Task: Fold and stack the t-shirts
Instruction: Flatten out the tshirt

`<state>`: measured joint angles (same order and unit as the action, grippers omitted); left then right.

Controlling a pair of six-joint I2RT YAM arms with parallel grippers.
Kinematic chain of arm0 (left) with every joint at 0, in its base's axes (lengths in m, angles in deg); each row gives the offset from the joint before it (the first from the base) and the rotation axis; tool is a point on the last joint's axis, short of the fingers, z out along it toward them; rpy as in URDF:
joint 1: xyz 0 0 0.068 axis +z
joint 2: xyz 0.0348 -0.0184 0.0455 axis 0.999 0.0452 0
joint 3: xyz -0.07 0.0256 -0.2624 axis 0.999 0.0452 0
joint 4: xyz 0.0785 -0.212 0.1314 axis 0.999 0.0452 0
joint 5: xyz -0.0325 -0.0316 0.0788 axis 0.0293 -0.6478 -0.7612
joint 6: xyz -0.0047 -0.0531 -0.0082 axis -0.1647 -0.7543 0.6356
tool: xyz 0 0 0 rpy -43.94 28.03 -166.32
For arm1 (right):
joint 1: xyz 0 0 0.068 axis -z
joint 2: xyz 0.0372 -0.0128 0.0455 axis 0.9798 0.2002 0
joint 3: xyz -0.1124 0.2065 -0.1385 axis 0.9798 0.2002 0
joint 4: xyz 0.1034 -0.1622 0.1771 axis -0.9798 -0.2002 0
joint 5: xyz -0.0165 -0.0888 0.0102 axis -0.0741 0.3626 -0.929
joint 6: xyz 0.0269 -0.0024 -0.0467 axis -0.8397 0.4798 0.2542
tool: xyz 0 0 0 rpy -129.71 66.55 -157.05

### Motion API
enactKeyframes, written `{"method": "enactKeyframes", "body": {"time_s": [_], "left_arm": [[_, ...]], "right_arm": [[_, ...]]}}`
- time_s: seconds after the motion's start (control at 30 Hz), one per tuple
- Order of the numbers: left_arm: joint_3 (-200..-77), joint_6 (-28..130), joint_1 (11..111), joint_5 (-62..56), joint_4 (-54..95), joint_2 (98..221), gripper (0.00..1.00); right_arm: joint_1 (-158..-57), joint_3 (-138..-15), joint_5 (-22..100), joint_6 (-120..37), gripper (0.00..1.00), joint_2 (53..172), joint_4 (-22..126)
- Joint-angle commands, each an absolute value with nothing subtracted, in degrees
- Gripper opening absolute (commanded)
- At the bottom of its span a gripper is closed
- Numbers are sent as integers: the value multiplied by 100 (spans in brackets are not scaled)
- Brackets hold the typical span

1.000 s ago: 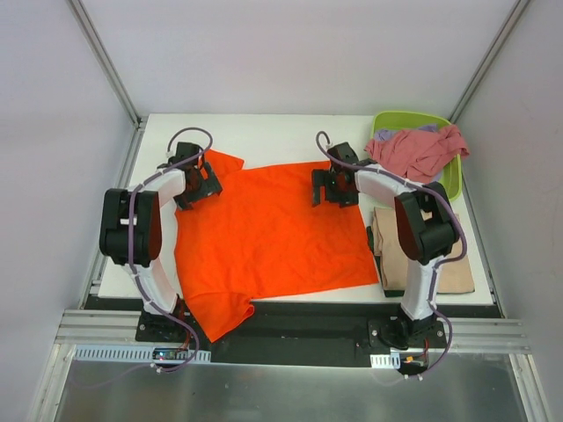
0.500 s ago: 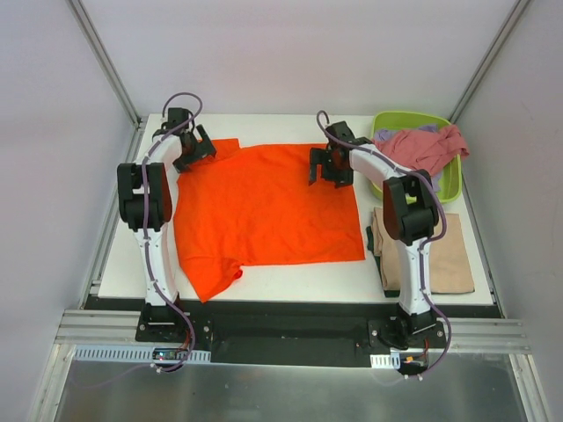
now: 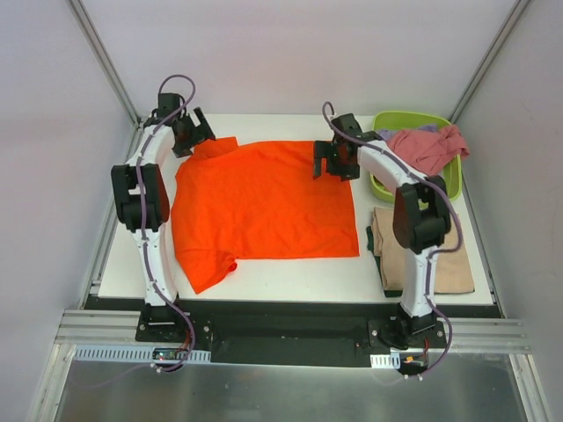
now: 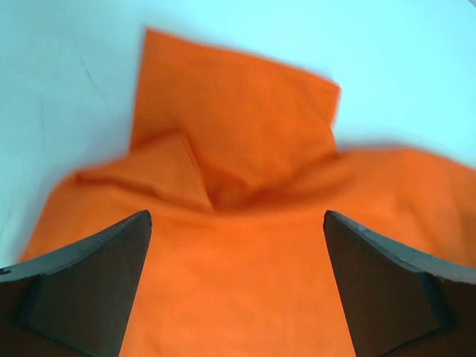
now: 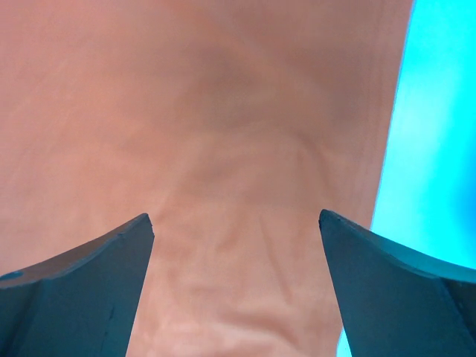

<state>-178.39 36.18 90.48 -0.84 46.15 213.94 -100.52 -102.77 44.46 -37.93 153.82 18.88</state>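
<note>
White table (image 3: 290, 271), orange t-shirt (image 3: 264, 202) flat — left tool (image 3: 193, 138), right tool (image 3: 332, 164) (both agape) above.

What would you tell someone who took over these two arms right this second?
The left gripper is open, over the far-left sleeve corner of the orange t-shirt.
The right gripper is open, over its far-right corner.
The orange t-shirt lies spread out on the table, unfolded.
Done: a tan t-shirt lies folded at the near right.
Left: fold the orange one, stack it, then do the pink t-shirt heaped in the lime-green tub.
</note>
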Motion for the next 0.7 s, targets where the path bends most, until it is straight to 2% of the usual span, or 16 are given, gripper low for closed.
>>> {"method": "enactKeyframes", "body": {"time_s": [0.0, 0.2, 0.4, 0.5, 0.67], "left_arm": [[-16855, 3505, 9057, 410, 4785, 19462, 99], [-13597, 3013, 9013, 209, 4776, 17045, 99], [-10650, 2407, 8558, -433, 4890, 14523, 99], [-9770, 1722, 8188, -599, 5258, 13477, 99], [-9566, 1194, 7950, -1478, 6619, 12692, 98]], "right_arm": [[-10174, -9250, 4800, -3723, 96, 13564, 1941], [-10543, -6747, 4872, -3995, 96, 11814, 2767], [-10737, -5452, 4819, -4320, 96, 10767, 3163], [-10737, -5178, 4819, -4452, 96, 10573, 3243], [-10755, -5090, 4723, -4418, 96, 10573, 3225]]}}
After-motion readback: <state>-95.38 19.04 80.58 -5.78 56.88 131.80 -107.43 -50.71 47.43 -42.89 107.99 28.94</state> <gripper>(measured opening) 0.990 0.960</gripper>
